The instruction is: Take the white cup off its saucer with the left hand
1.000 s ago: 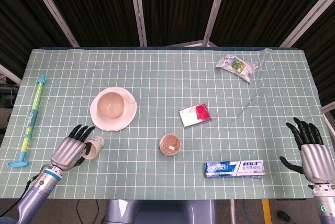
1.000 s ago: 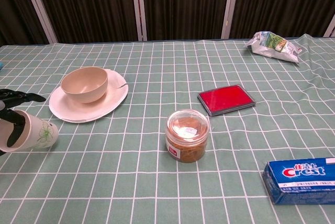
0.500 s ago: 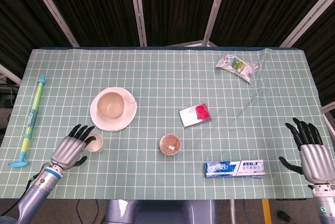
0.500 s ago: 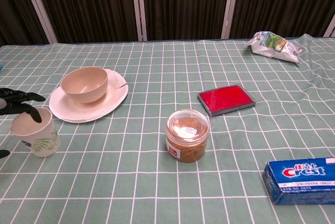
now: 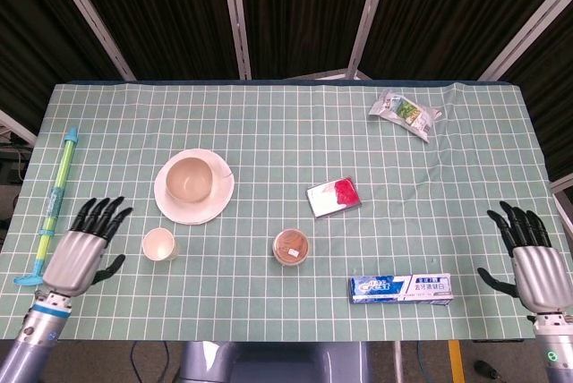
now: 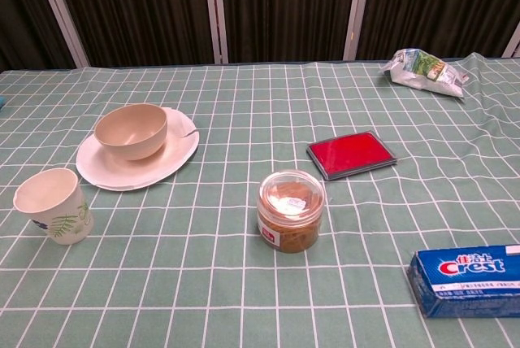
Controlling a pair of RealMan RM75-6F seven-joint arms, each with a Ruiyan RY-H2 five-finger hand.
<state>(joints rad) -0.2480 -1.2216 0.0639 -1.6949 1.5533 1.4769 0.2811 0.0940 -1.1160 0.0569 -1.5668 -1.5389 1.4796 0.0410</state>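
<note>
**A:** Where is the white cup (image 5: 158, 244) now?

**B:** Upright on the bench (image 5: 269, 146), mouth up, on the green checked cloth. It stands just in front of the saucer (image 5: 170, 210), off its rim and apart from it. The chest view shows the same: cup (image 6: 53, 206) near the left edge, saucer (image 6: 175, 157) behind it and to the right. A tan bowl (image 5: 188, 179) sits on the saucer.

**A:** So the cup is off the saucer?

**B:** I judge it so. Nothing touches the cup, and it stands on its own.

**A:** And the left hand (image 5: 79, 251)?

**B:** It lies to the left of the cup, near but clear of it, with its fingers (image 5: 100, 215) spread and holding nothing. They point up the bench, away from the robot, so the cup lies off to the hand's right side, not ahead of the fingertips. The chest view does not show this hand.

**A:** The right hand (image 5: 534, 262)?

**B:** Far across the bench at the right edge, fingers spread, empty, well apart from the cup. The left hand is much the nearer.

**A:** What would any further move turn on?

**B:** On that sideways gap. If the hand is to draw back, it should go left or toward the robot, away from the cup, so as not to knock it over.
</note>
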